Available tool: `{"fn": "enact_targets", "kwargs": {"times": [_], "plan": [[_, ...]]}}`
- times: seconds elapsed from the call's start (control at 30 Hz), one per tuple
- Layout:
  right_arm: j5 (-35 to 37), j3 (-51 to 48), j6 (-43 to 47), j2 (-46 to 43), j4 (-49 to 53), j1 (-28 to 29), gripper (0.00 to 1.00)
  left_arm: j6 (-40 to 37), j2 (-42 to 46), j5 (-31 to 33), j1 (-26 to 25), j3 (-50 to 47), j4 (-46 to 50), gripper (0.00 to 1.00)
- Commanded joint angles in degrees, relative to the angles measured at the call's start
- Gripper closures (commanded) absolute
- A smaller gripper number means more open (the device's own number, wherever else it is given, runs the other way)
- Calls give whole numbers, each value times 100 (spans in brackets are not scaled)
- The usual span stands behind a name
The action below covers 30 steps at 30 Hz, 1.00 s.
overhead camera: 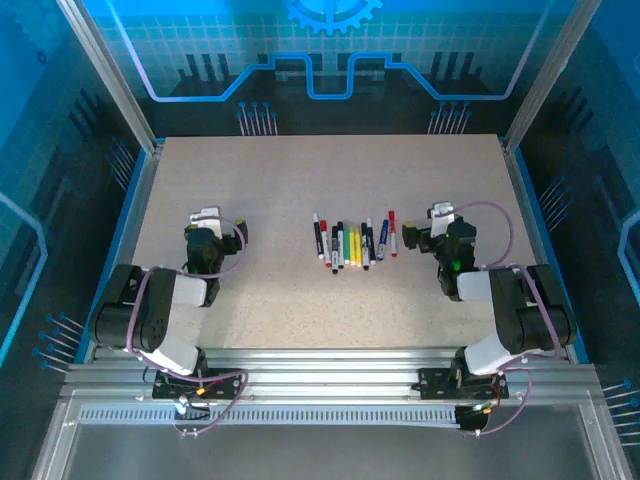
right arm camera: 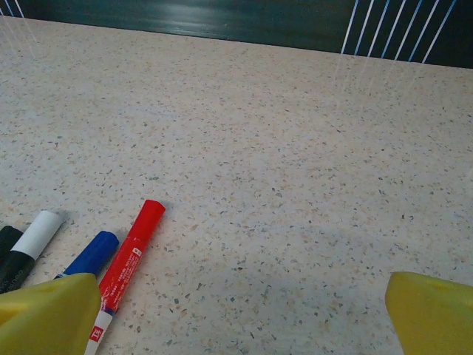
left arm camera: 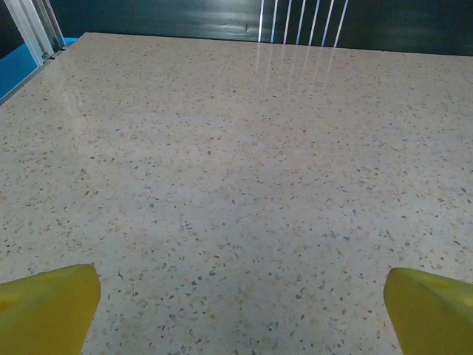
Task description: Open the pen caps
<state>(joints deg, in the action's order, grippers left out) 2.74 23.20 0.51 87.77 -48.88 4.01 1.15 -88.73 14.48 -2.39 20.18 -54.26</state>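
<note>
Several pens point(overhead camera: 355, 243) lie side by side in a row at the middle of the speckled table point(overhead camera: 300, 180), with red, black, green, yellow and blue pen caps point(overhead camera: 391, 217) on them. My left gripper point(overhead camera: 215, 222) sits well left of the row, open over bare table, its yellow fingertips point(left arm camera: 48, 307) far apart around the left gripper point(left arm camera: 240, 314). My right gripper point(overhead camera: 440, 225) is just right of the row, open and holding nothing. In the right wrist view, a red pen point(right arm camera: 129, 259), a blue cap point(right arm camera: 92, 254) and a black-and-white pen point(right arm camera: 29, 248) lie left of the right gripper point(right arm camera: 240, 314).
Aluminium posts and blue panels point(overhead camera: 130, 190) border the table on the left, right and back. A metal rail point(overhead camera: 320, 365) with both arm bases runs along the near edge. Bare tabletop stretches ahead of both grippers.
</note>
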Motion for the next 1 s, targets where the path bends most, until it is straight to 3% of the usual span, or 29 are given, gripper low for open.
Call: {"fn": "enact_targets", "kwargs": {"times": [0.0,0.97], "plan": [[-45,19,60,6,-42,-45,0,8,-4,-112,64,113,37,1],[-174,26,19,9,-20,-120,0,17,0,-127,64,123,52,1]]}}
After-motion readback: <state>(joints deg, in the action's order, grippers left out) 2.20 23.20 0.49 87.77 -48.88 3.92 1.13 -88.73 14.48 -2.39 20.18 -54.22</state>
